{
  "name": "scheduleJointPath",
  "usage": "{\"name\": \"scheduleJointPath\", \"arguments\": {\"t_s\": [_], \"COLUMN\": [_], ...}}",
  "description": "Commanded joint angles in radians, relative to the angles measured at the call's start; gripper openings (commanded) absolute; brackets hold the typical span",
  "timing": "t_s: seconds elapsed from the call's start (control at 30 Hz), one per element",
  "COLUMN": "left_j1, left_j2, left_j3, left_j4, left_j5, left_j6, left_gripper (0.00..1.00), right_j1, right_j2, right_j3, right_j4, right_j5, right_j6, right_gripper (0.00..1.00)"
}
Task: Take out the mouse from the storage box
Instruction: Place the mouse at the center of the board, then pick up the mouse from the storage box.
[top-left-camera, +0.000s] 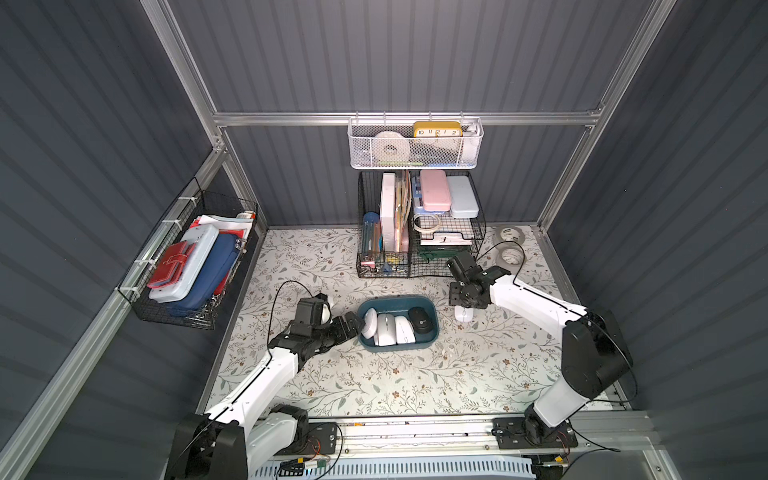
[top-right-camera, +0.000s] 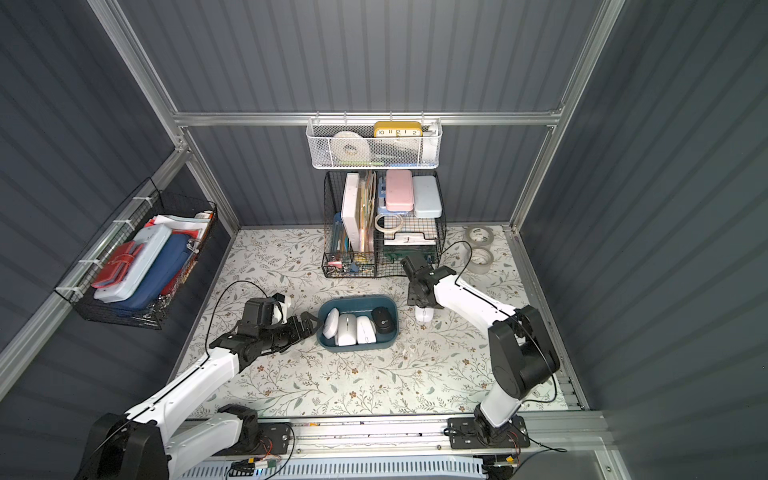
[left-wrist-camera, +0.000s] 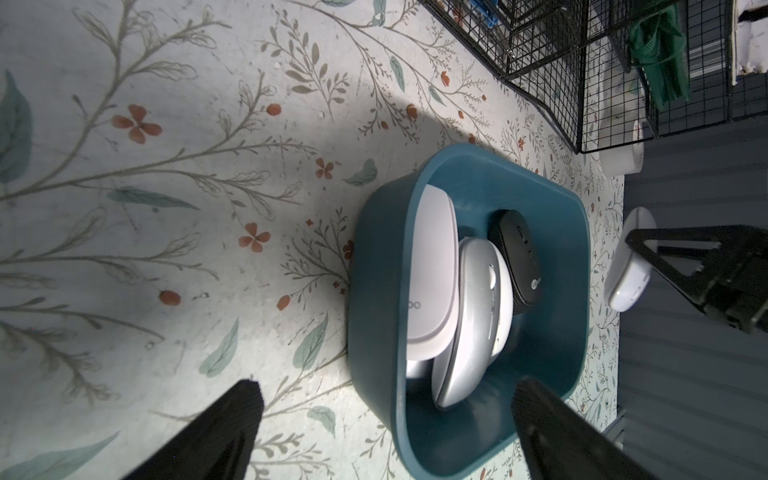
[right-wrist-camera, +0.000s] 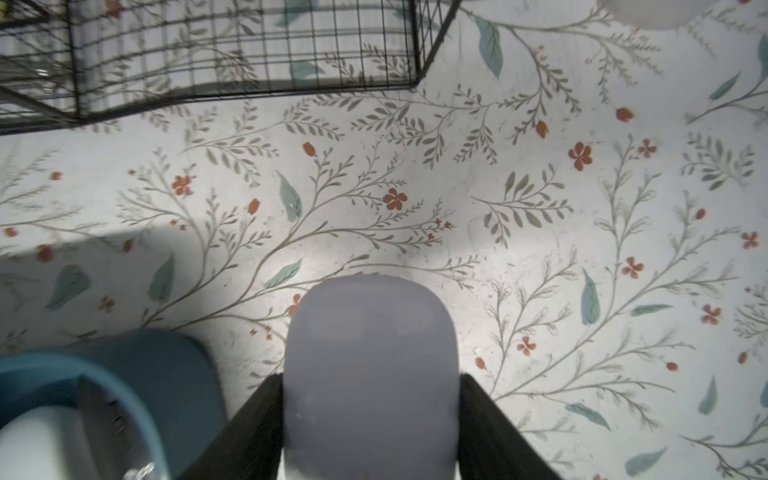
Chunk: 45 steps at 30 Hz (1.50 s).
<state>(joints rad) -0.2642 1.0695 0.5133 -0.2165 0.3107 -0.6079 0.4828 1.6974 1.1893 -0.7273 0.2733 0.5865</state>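
The right gripper (right-wrist-camera: 370, 376) is clenched on a white mouse (right-wrist-camera: 370, 328). Its fingers (right-wrist-camera: 245, 428) press the two long sides, so the mouse cannot slip out. In both top views this mouse (top-left-camera: 463, 314) is just right of the storage box (top-left-camera: 397, 347), outside it and low over the tabletop (top-left-camera: 374, 386). I cannot tell if it touches the tabletop. I judge it is meant to be put down there, because that place is free and near.

The storage box stands in the middle of the frame. Inside are three white mice (top-left-camera: 386, 329) and one black mouse (top-left-camera: 420, 320), packed close, some on their edge.

The left gripper (left-wrist-camera: 388, 382) is spread wide and holds nothing. It is at the left end of the box, one finger outside the wall and one over the inside, probably ready for the next mouse.

Above the right gripper in the frame stands a black wire basket (top-left-camera: 419, 266), and two tape rolls (top-left-camera: 498, 233) lie further right. Both are near, so lifting this arm needs care.
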Motion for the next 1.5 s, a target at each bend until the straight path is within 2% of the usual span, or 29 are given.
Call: {"name": "scheduleJointPath", "arguments": {"t_s": [0.0,0.23,0.47,0.7,0.8,1.0,1.13,1.47], "left_j1": [-0.007,-0.007,-0.008,-0.009,-0.009,-0.009,-0.009,-0.009], "left_j2": [-0.018,-0.015,0.000,0.001,-0.003,0.002,0.003,-0.013], "left_j3": [0.001,-0.001,0.004,-0.002,-0.002,0.001,-0.003,-0.004], "left_j4": [-0.008,-0.011,-0.002,0.005,-0.001,0.010,0.017,0.005], "left_j5": [-0.004,0.001,0.001,0.004,0.005,0.008,0.012,0.018], "left_j6": [-0.007,-0.004,0.001,-0.004,-0.003,-0.006,-0.012,-0.008], "left_gripper": [0.99,0.99,0.99,0.99,0.99,0.99,0.99,0.99], "right_j1": [-0.020,-0.071,-0.079,-0.087,-0.078,0.004,0.100,0.339], "right_j2": [0.053,0.190,0.239,0.236,0.186,0.033,-0.049,-0.100], "right_j3": [0.029,0.093,0.119,0.150,0.155,0.124,0.106,0.091], "right_j4": [0.048,0.051,0.056,0.027,-0.010,-0.031,-0.026,0.026], "right_j5": [-0.056,-0.088,-0.076,-0.063,-0.039,-0.022,-0.012,0.010], "right_j6": [-0.001,0.002,0.002,-0.016,-0.018,-0.007,0.038,0.165], "right_gripper": [0.59,0.60,0.63,0.79,0.81,0.81,0.81,0.82]}}
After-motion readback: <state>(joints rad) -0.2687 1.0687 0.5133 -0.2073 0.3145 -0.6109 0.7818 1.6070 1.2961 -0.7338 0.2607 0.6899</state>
